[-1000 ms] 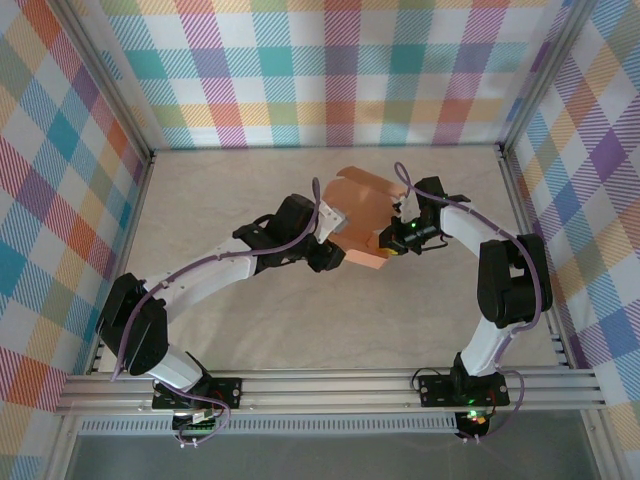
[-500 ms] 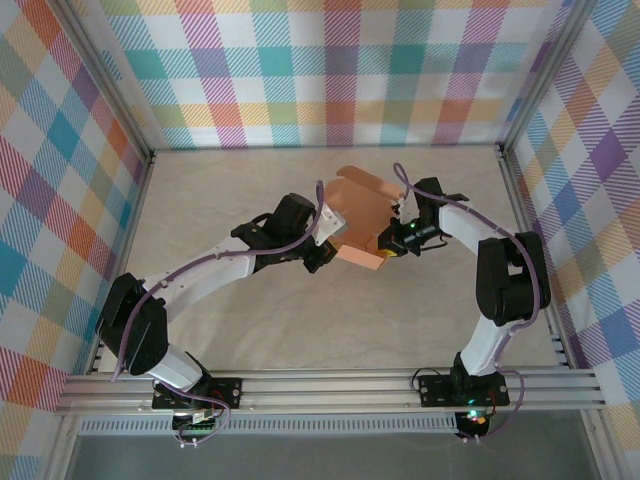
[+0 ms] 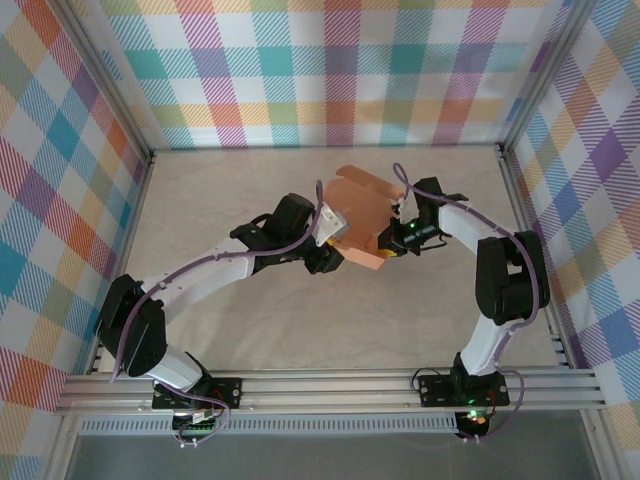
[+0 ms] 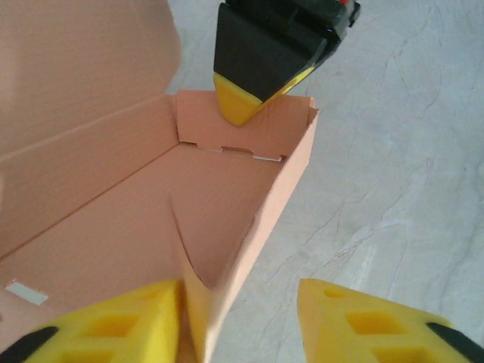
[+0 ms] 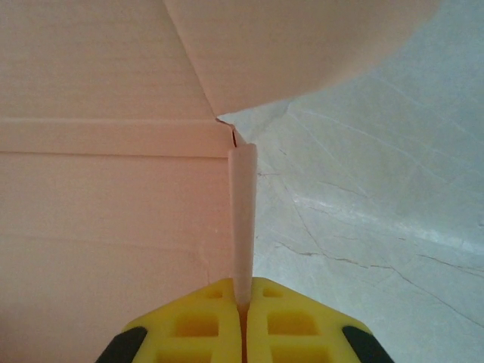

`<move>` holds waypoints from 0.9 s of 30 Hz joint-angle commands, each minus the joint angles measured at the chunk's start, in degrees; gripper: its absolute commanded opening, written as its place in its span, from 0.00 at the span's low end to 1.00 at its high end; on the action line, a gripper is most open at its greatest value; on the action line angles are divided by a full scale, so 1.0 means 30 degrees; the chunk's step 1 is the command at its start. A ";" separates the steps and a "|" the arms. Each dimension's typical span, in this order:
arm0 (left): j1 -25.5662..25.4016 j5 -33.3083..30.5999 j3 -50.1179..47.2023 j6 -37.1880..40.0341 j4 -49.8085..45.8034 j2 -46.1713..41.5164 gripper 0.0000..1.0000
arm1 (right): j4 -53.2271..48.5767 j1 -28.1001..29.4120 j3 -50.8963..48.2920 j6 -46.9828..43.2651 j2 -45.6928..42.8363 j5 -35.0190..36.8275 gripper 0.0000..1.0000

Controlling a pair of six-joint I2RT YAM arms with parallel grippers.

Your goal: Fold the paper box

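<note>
The salmon-orange paper box [image 3: 358, 205] sits half-formed mid-table, its lid flap raised toward the back. In the left wrist view the box [image 4: 151, 219] shows its inside floor and upright walls. My left gripper [image 3: 328, 250] is open at the near-left corner; its jaws [image 4: 240, 296] straddle the corner wall, which lies against the left finger [image 4: 113, 325]. My right gripper [image 3: 388, 240] is shut on the box's right end wall. That thin wall edge [image 5: 242, 219] runs straight into its closed yellow fingers [image 5: 242, 301]. The right gripper's tip [image 4: 242, 102] pinches that end wall.
The pale marbled table [image 3: 250, 190] is enclosed by plaid walls with metal frame posts at left, right and back. An aluminium rail [image 3: 330, 385] carrying both arm bases runs along the near edge.
Almost nothing differs. The box and both grippers have shifted only slightly, and the right grip on the end wall holds.
</note>
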 commanded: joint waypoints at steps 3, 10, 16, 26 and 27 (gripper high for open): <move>0.0066 -0.0555 -0.1224 -0.1362 0.2592 -0.2417 0.77 | 0.0484 -0.0039 0.0283 0.0010 -0.0474 0.1362 0.00; 0.2083 -0.2068 -0.3135 -0.6117 0.5328 -0.5685 1.00 | 0.1526 -0.0042 -0.0347 0.0256 -0.1322 0.3531 0.00; 0.5807 -0.3325 -0.5189 -1.0806 0.6100 -0.6817 1.00 | 0.3740 -0.0020 -0.1558 -0.0026 -0.2729 0.4411 0.00; 0.7885 -0.0762 -0.7744 -1.6832 0.8594 -0.4478 0.86 | 0.7947 -0.0029 -0.4262 -0.0188 -0.5180 0.6630 0.00; 0.7885 -0.0462 -0.7814 -1.7095 0.9048 -0.3901 0.81 | 0.8235 -0.0039 -0.4397 -0.0075 -0.5323 0.6588 0.00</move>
